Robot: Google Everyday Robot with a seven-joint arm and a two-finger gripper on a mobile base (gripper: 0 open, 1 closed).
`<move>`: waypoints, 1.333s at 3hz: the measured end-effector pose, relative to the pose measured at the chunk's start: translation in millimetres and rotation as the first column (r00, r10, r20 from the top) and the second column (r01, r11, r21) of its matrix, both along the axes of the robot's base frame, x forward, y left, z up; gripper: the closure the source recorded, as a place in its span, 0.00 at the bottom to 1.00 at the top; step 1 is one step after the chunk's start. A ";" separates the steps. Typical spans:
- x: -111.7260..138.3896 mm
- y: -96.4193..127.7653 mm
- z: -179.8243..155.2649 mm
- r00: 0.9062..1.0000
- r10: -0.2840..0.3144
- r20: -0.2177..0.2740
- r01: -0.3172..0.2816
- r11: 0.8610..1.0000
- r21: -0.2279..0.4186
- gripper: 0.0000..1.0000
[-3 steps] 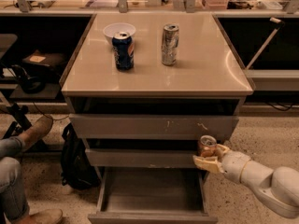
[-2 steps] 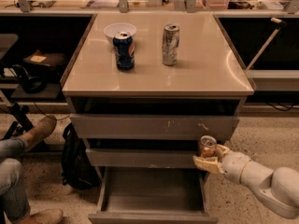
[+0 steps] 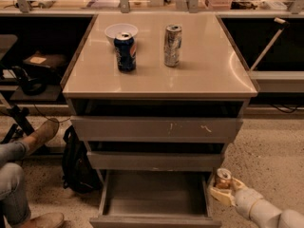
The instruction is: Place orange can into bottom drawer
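The orange can (image 3: 223,177) is upright in my gripper (image 3: 222,192), low at the right, just outside the right edge of the bottom drawer (image 3: 154,194). The gripper is shut on the can, with the pale arm reaching in from the lower right corner. The bottom drawer is pulled out and its grey tray looks empty. The can sits level with the drawer's right wall, beside it and not over the tray.
The scratched upper drawer (image 3: 156,128) and middle drawer (image 3: 154,160) are slightly open. A dark blue can (image 3: 125,51), a silver-grey can (image 3: 172,44) and a white bowl (image 3: 120,31) stand on the cabinet top. A person's legs (image 3: 19,175) and a black bag (image 3: 78,165) are at the left.
The gripper with the orange can has dropped slightly lower beside the drawer's right edge. Nothing else has moved.
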State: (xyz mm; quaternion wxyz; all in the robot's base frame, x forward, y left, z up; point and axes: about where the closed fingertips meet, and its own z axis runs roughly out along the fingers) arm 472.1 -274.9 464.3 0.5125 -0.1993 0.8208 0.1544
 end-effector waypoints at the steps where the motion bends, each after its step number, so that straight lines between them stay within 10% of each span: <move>1: 8.9 -19.4 -89.9 0.991 -0.094 -0.100 0.104 0.990 0.094 1.00; 2: 54.9 14.9 -141.0 0.987 -0.079 -0.139 0.106 0.974 0.201 1.00; 4: 56.5 10.1 -152.8 0.990 -0.108 -0.095 0.125 0.974 0.187 1.00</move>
